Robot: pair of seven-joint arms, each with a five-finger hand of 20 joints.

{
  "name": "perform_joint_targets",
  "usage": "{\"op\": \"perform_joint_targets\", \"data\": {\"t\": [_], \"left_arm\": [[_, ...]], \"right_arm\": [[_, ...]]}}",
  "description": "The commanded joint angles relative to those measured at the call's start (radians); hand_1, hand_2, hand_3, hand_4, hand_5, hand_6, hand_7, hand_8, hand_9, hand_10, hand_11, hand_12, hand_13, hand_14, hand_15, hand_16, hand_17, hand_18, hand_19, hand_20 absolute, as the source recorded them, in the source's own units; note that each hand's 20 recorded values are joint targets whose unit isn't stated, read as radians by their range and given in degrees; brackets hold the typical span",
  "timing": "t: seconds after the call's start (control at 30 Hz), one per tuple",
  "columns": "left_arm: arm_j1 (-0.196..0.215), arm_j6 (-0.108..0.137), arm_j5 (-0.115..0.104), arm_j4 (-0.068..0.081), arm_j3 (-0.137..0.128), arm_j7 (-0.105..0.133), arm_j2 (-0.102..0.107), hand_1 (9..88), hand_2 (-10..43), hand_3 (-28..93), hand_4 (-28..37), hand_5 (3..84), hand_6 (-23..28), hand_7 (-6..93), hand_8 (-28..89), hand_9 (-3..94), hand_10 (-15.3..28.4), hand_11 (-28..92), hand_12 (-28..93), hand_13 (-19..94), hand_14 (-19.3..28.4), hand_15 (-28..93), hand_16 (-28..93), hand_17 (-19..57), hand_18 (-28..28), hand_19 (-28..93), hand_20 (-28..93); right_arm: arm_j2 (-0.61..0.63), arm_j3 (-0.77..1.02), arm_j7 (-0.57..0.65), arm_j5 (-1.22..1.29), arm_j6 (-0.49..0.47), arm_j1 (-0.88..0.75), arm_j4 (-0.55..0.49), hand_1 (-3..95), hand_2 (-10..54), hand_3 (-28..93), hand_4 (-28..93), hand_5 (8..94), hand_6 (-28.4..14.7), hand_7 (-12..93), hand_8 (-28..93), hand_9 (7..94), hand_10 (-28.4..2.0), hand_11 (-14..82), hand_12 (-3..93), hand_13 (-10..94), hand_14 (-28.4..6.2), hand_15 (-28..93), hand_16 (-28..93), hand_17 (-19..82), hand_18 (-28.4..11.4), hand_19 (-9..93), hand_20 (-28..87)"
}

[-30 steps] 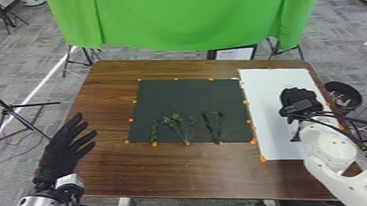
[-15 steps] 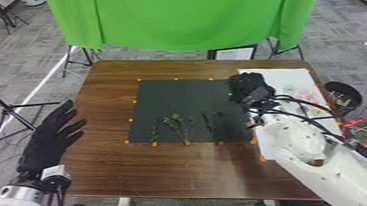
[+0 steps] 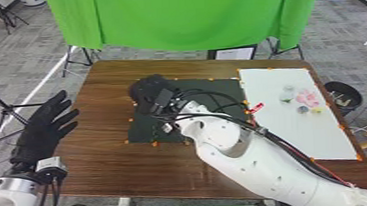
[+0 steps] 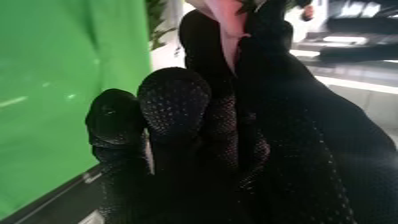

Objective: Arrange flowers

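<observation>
My right hand [image 3: 151,91] is over the left part of the dark mat [image 3: 150,123], its arm crossing the mat and hiding most of the stems. One thin green stem [image 3: 155,134] lies near the mat's front left corner. In the right wrist view, a pale pink flower piece [image 4: 231,27] is pinched between the thumb and fingers of my right hand [image 4: 174,107]. On the white sheet [image 3: 328,139] lie a pink flower [image 3: 309,98] and small pale and yellow pieces around it. My left hand [image 3: 41,124] is held open beside the table's left edge.
A small red tag is on my right arm's cable. The brown table [image 3: 120,164] extends around mat and sheet. A black bin [image 3: 342,95] stands off the right edge, and a green cloth [image 3: 181,21] hangs behind the table.
My right hand has swung left from the white sheet across to the mat's far left part, uncovering the flowers on the sheet. The left hand has shifted slightly left and away.
</observation>
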Motion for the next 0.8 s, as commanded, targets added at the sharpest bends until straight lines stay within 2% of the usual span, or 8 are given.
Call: {"op": "perform_joint_targets", "data": {"t": [0.03, 0.2, 0.5, 0.63, 0.8], "left_arm": [[-0.004, 0.023, -0.002, 0.003, 0.014, 0.009, 0.01, 25.2, -2.1, 69, -25.0, 23.3, 2.8, 17.3, -9, 17.6, 10.3, 14, 20, 14, 13.4, 24, 4, -13.6, 21.7, 36, 10], [-0.012, 0.024, -0.001, 0.004, 0.028, 0.014, 0.01, 25.2, -2.1, 69, -25.0, 23.4, 2.8, 17.2, -9, 17.5, 10.3, 14, 20, 13, 13.3, 23, 4, -13.8, 21.5, 35, 10], [-0.026, 0.016, -0.002, 0.013, 0.043, 0.007, 0.017, 25.1, -2.2, 69, -24.9, 23.4, 2.9, 17.1, -9, 17.5, 10.4, 14, 20, 13, 13.1, 23, 5, -13.8, 21.4, 35, 10], [-0.033, 0.01, -0.001, 0.016, 0.05, 0.003, 0.018, 25.2, -2.0, 69, -25.0, 23.4, 2.9, 17.0, -9, 17.5, 10.3, 14, 20, 13, 13.1, 23, 5, -13.9, 21.5, 35, 10], [-0.027, 0.008, 0.0, 0.015, 0.049, 0.003, 0.015, 25.3, -2.0, 69, -25.0, 23.4, 2.8, 16.9, -9, 17.5, 10.4, 14, 20, 13, 13.1, 23, 5, -14.0, 21.5, 35, 11]], "right_arm": [[-0.075, -0.091, 0.002, -0.079, -0.001, 0.009, 0.098, 49.6, -9.5, 85, -27, 70.5, 2.5, 49, 10, 86.5, -4.1, 18.0, 53.0, 76, -4.0, 65, 40, 39, -19.2, 90, 53], [-0.083, -0.128, 0.015, -0.14, 0.006, 0.027, 0.15, 49.9, -9.5, 85, -28, 70.1, 2.8, 49, 9, 86.5, -3.8, 17.7, 52.9, 76, -3.9, 65, 40, 39, -19.0, 90, 53], [-0.097, -0.145, 0.05, -0.191, 0.0, 0.04, 0.178, 50.1, -9.5, 84, -28, 69.4, 3.5, 49, 7, 86.2, -3.5, 16.8, 52.7, 74, -3.8, 66, 41, 38, -18.7, 89, 53], [-0.102, -0.145, 0.114, -0.221, -0.105, 0.041, 0.164, 48.4, -9.5, 82, -28, 66.9, 3.6, 49, 7, 83.6, -3.7, 16.0, 52.5, 72, -4.1, 66, 42, 36, -18.4, 88, 53], [-0.103, -0.135, 0.133, -0.219, -0.176, 0.044, 0.158, 44.7, -9.5, 80, -28, 63.1, 2.7, 49, 5, 78.7, -4.6, 16.3, 51.6, 66, -5.5, 70, 37, 33, -18.5, 86, 55]]}}
